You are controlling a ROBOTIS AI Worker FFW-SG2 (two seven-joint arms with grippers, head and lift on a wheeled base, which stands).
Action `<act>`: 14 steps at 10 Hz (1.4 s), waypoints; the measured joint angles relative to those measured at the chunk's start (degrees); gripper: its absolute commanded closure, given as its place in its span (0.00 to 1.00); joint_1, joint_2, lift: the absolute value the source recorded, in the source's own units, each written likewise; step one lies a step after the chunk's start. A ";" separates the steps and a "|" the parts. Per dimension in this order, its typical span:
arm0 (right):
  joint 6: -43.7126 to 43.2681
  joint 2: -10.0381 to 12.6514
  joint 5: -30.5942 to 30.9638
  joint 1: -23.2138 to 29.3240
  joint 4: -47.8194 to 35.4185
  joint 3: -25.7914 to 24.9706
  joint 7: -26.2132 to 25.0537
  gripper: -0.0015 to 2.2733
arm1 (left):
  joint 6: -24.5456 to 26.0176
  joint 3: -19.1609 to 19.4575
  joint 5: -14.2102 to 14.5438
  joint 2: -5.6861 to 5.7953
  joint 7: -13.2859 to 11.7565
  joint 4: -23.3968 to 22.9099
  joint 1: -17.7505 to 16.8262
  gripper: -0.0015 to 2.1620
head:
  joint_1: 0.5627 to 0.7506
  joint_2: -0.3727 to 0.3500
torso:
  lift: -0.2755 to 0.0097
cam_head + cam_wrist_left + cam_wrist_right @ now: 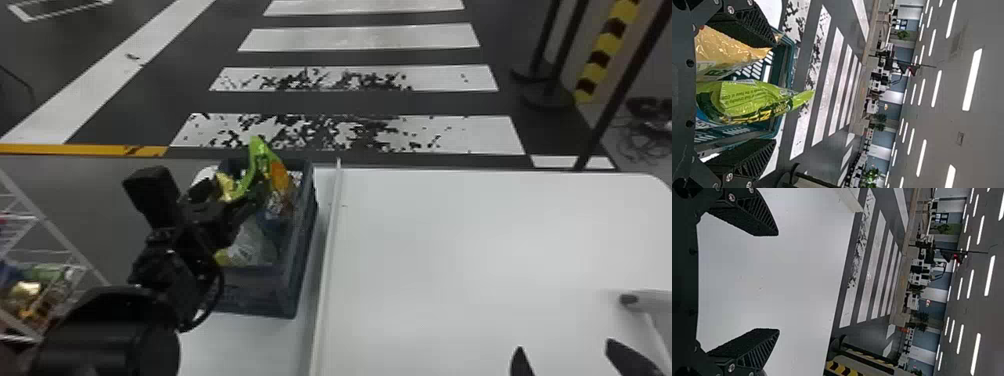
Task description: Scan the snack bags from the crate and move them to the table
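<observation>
L gripper (pixel 235 192), ctr-left of the head view, is nearer; fingers wide apart, w/ green bag (pixel 746 102) between them, no clear grip. Bag's in the crate (pixel 255 292), long axis approx. in line w/ the fingers, top end past their tips, so closing across its width looks best. R gripper (pixel 565 346), lower right, is open over the table (pixel 450 240).
</observation>
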 measured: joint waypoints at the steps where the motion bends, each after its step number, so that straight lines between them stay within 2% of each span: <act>1: 0.09 -0.15 0.01 0.00 0.00 -0.08 -0.01 0.06 | -0.24 -0.50 -0.12 -0.05 0.00 1.51 -1.21 0.08 | 0.70 0.66 | 0.63; 4: 0.30 -0.40 0.00 -0.46 0.33 -0.09 -0.10 0.06 | -0.88 -1.26 -0.28 -0.11 -0.09 4.22 -2.81 0.10 | 0.70 0.65 | 0.63; 5: 0.36 -0.45 -0.07 -0.64 0.41 -0.05 -0.10 0.06 | -1.05 -1.39 -0.32 -0.22 -0.09 4.95 -3.06 0.16 | 0.70 0.65 | 0.63; 6: 0.35 -0.51 -0.14 -0.73 0.43 -0.03 -0.16 0.06 | -1.20 -1.63 -0.56 -0.36 -0.09 5.71 -3.39 0.26 | 0.70 0.65 | 0.63; 8: 0.29 -0.70 -0.22 -0.76 0.44 0.05 -0.28 0.06 | -1.24 -2.36 -0.95 -0.56 -0.04 6.64 -3.94 0.66 | 0.70 0.64 | 0.63; 9: 0.23 -0.74 -0.25 -0.82 0.44 0.15 -0.32 0.06 | -1.40 -2.65 -1.06 -0.66 0.53 6.71 -3.98 0.80 | 0.70 0.64 | 0.63; 10: 0.14 -0.74 -0.26 -0.84 0.41 0.31 -0.36 0.06 | -1.56 -2.74 -1.20 -0.70 1.15 6.57 -3.96 0.86 | 0.70 0.64 | 0.63; 11: 0.11 -0.73 -0.25 -0.84 0.32 0.46 -0.37 0.06 | -2.04 -2.79 -1.39 -0.70 2.37 6.13 -3.70 0.87 | 0.70 0.65 | 0.63; 14: -0.07 -0.70 -0.07 -0.75 0.00 0.87 -0.45 0.06 | -3.19 -2.26 -2.17 -0.47 4.27 2.51 -1.98 0.87 | 0.70 0.67 | 0.63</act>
